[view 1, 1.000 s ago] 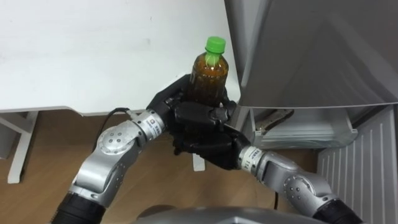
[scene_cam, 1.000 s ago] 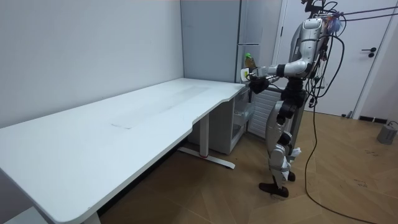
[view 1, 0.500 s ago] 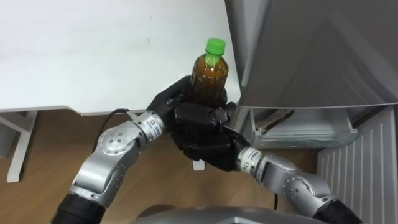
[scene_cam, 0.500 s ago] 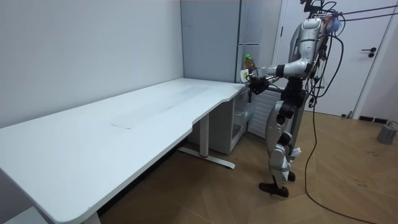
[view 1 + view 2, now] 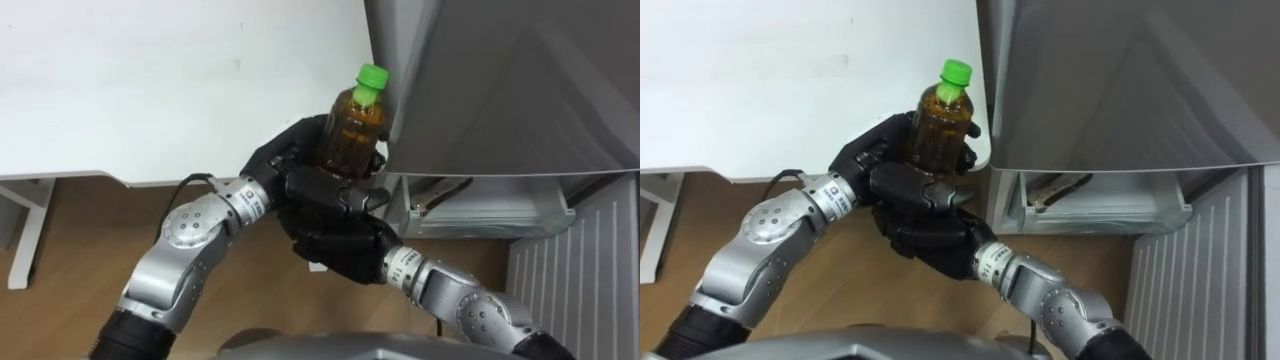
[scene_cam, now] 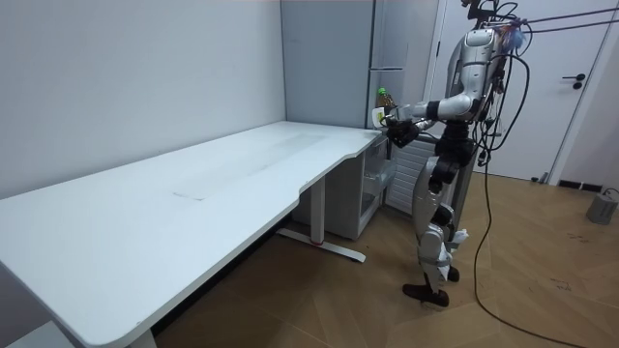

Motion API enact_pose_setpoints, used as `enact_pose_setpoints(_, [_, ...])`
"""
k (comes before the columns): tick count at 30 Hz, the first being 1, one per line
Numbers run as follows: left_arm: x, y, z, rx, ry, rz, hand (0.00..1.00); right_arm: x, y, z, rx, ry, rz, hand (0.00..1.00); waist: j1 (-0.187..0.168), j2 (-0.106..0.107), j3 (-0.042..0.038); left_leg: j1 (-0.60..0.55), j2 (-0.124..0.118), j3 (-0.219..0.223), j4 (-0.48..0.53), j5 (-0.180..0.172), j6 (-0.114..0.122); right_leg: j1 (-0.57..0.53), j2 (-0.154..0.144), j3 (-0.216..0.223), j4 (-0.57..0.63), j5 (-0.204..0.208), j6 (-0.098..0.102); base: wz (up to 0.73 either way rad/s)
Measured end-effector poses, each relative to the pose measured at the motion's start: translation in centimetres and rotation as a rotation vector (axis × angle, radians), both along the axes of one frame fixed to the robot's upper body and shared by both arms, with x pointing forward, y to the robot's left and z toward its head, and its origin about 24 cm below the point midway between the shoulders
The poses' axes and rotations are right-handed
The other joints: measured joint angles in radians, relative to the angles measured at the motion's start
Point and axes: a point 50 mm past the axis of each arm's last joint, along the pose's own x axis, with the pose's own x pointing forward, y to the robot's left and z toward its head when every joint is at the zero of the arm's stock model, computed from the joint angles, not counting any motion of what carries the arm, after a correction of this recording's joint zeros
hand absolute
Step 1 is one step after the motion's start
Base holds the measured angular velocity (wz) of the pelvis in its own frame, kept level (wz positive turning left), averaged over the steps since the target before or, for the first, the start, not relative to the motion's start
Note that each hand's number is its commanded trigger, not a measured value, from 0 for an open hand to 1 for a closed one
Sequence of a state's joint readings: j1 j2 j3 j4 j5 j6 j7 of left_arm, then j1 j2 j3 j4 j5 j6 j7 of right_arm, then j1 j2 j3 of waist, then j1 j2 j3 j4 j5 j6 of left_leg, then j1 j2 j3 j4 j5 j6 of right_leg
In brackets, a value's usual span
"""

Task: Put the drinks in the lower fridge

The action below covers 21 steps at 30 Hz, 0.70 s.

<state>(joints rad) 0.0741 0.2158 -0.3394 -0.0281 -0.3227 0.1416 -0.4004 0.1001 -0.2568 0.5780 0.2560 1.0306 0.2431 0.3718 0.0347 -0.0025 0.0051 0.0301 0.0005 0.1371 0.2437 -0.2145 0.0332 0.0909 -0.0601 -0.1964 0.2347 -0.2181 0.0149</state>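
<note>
Far left in the eye views, a white desk [image 5: 150,80] seen from above, with its leg [image 5: 25,235] down on a wooden floor [image 5: 70,300]. Coming in from lower left, the left hand [image 5: 285,160], fingers curled round the back and side of a bottle [image 5: 355,130]. Brown drink inside, green cap [image 5: 372,76] on top, leaning a little to the right. Held in the air by the desk's right corner, close beside the grey fridge [image 5: 500,80]; cannot tell whether touching it. Below and in front of the bottle, the right hand [image 5: 335,225], reaching up from lower right, fingers shut and pressed against the left hand. Only the left hand grasping the bottle. Further right, under the fridge's upper front, the lower compartment [image 5: 490,215] open, showing a pale shelf with something dark on it, too small to tell. At the far right edge, a ribbed white panel [image 5: 575,290]. In the room view, standing upright at the desk's far end, facing the fridge, both arms stretched forward with the bottle at chest height between desk edge and fridge. Behind, on the room view's right, a white door [image 6: 580,87].
</note>
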Motion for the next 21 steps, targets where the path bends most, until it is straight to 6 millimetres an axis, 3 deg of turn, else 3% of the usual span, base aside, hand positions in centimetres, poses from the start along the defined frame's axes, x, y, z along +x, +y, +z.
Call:
enact_pose_setpoints(14, [0.2,-0.2,0.7,-0.017,-0.041,0.026,0.0,0.1,0.2,0.2,0.05,0.013,-0.023,1.0,0.001,-0.002,0.0039,0.005,0.001,-0.004,-0.005,0.001,-0.002,0.014,0.004,-0.001,-0.012,0.001,-0.001,0.0])
enact_pose_setpoints(21, [0.5,-0.2,2.1,-0.055,-0.102,0.056,0.0,0.4,0.7,0.7,0.133,0.005,-0.063,1.0,0.0,0.002,0.0049,0.007,0.001,-0.004,-0.005,0.001,-0.002,0.012,0.005,-0.001,-0.015,0.001,-0.001,0.0])
